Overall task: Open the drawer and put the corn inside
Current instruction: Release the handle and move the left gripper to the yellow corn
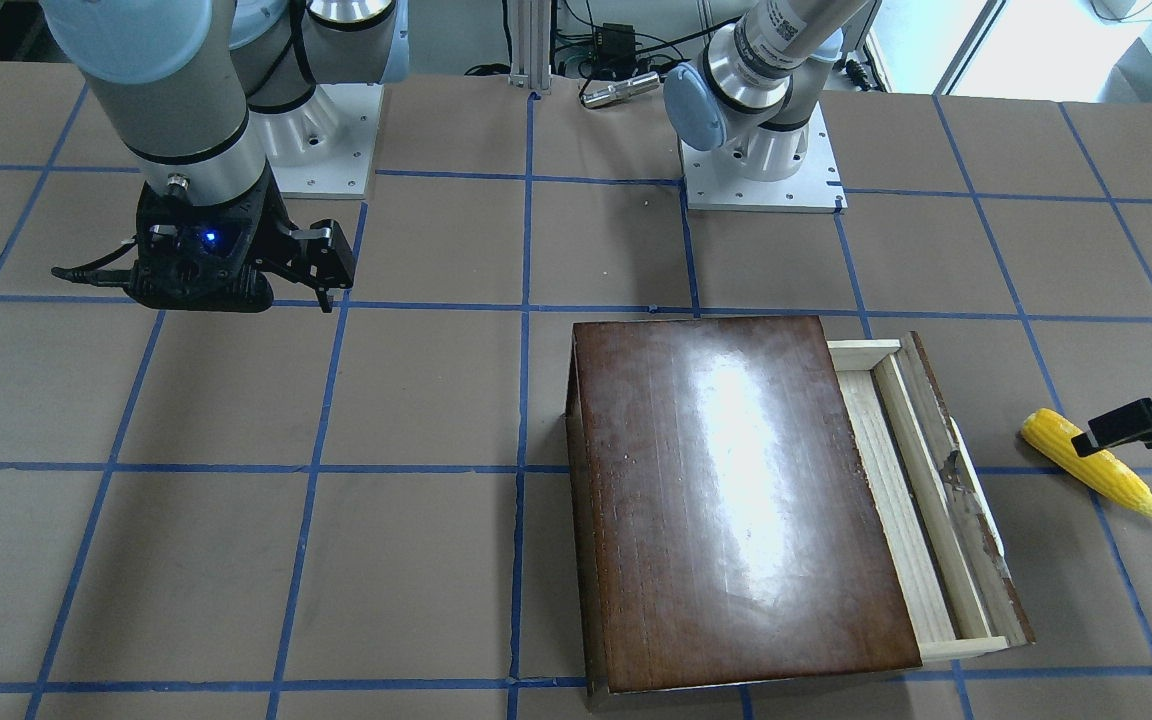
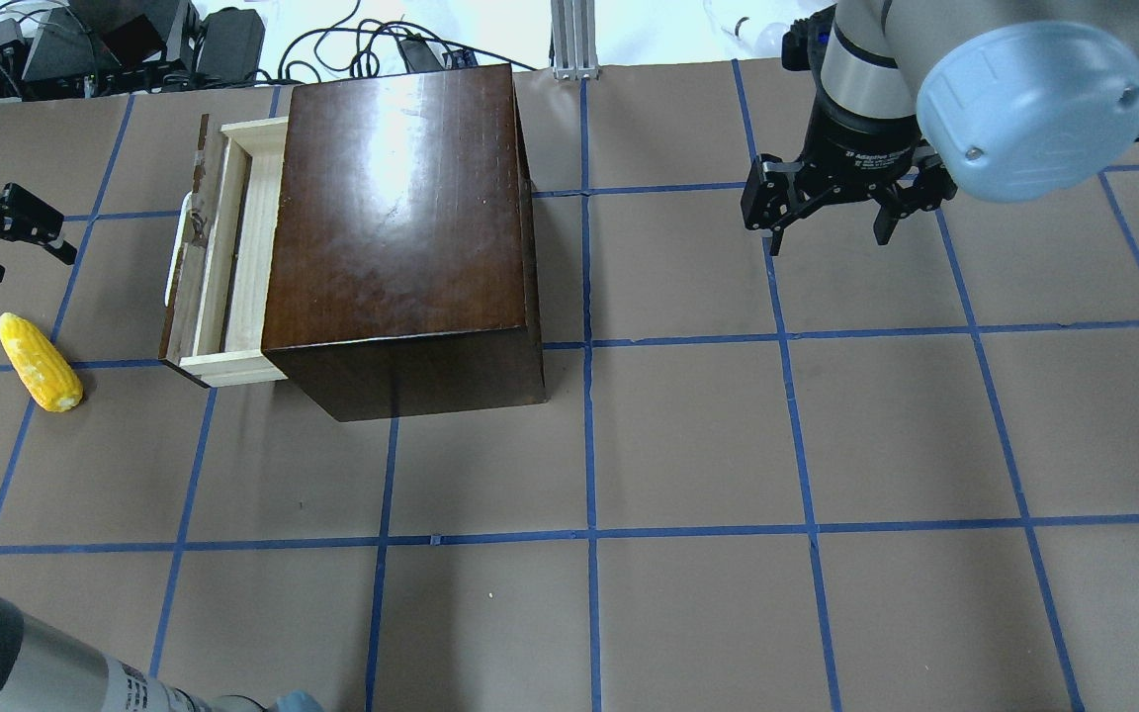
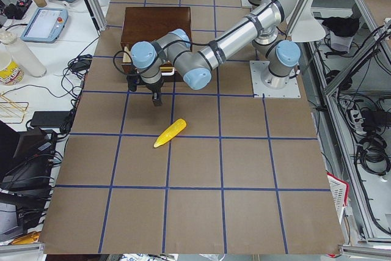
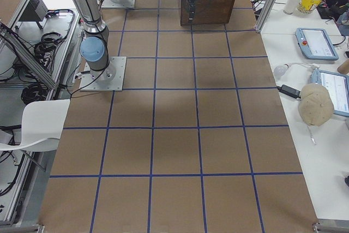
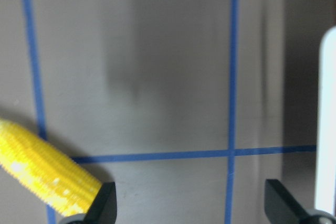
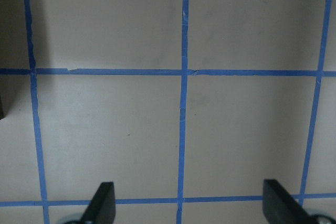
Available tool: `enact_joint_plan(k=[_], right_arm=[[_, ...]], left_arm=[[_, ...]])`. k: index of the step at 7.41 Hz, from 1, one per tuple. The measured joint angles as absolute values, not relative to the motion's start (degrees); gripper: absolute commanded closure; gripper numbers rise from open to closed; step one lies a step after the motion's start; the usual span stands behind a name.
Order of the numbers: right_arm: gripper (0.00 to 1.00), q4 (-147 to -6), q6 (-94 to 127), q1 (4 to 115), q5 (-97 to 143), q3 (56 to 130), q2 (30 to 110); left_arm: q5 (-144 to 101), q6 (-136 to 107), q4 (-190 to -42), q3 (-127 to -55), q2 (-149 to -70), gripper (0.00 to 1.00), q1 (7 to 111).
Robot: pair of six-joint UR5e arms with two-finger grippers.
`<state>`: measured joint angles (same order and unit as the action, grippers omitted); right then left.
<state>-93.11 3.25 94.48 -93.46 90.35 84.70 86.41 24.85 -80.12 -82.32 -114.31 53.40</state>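
**Item: corn (image 2: 41,363).** One yellow cob lay flat on the table (image 2: 688,435), in its left half. It was well in from the left end and about midway between the robot's edge and the operators' edge. It was loose and nothing held it.

**Item: drawer (image 2: 233,227).** It stood part-way out of the brown box (image 2: 401,218), which sat toward the operators' edge. The drawer front and its white handle (image 2: 174,252) faced the table's left end. Only a narrow strip of pale tray was exposed.

**Item: left gripper (image 5: 191,203).** Its jaws were spread wide and held nothing. It hovered between the drawer front and the cob.

**Item: right gripper (image 2: 827,242).** It was also wide open and empty, over the right half of the table, well apart from the box.

**Corn relative to left gripper.** In the wrist view the cob lay outside the jaws, to one side. Its end was just beside one fingertip (image 5: 105,198) and not between the two. The handle showed at the opposite side of that view. Whether the fingertip touched the cob could not be told.

**Hazards, as judged.**
- A straight descent from here would likely bring that finger down on the cob, or nudge it, and the round, tapered cob would roll away.
- A grip near the thin end could slip off.
- With so little of the tray exposed, a cob released crosswise would probably catch on the box top or the drawer front rather than drop in.
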Motion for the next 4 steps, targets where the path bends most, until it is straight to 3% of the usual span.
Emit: enact_joint_plan(k=[4], right_arm=[[0.0,-93.09,3.25,94.48,-93.44,90.35,84.67]], left_arm=[[93.66,7.08,-72.17,-87.27,-116.38,0.0,50.54]])
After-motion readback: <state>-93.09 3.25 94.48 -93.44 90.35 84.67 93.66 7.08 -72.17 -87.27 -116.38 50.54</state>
